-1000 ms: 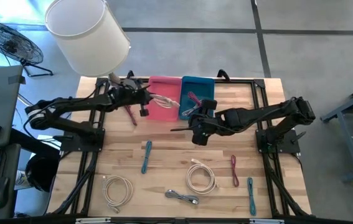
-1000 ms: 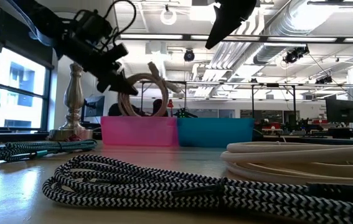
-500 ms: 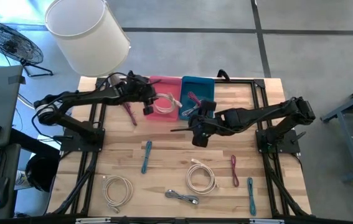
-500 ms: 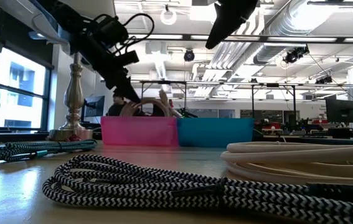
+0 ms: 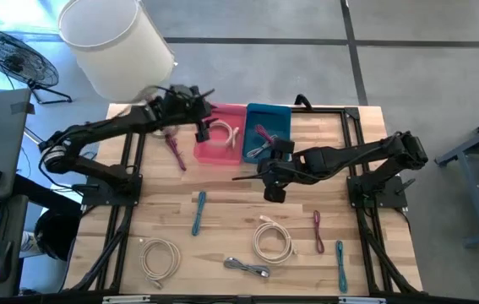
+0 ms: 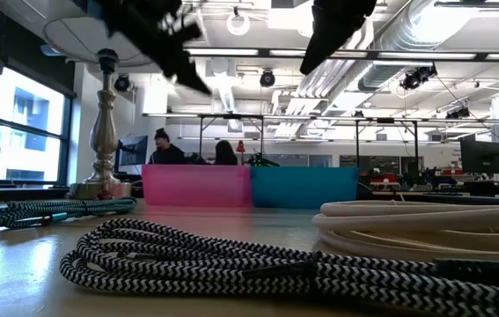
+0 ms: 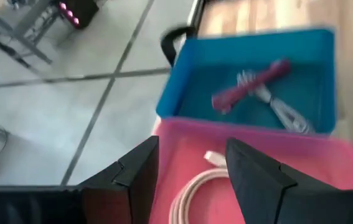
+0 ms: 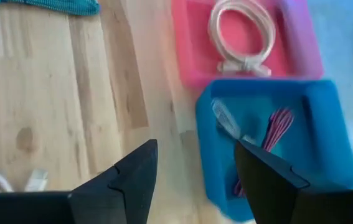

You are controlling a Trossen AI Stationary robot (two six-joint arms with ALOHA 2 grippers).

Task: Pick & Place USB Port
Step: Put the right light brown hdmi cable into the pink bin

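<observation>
From above, one coiled white cable [image 5: 221, 133] is lying in the pink bin [image 5: 206, 153], its ends pointing toward the blue bin [image 5: 278, 114]. The left end effector [image 5: 200, 111], fingers spread and empty, is hovering over the pink bin's far edge. The right end effector [image 5: 270, 180] is hanging near the blue bin, fingers spread.

In the left wrist view, the white cable [image 7: 192, 194] is curling inside the pink bin [image 7: 325, 163].

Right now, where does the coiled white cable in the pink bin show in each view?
High view: white cable inside the pink bin, below the left gripper.
Low view: not visible; the bin wall hides it.
Left wrist view: cable between the fingers.
Right wrist view: cable.
Shared landmark: blue bin beside it.
</observation>
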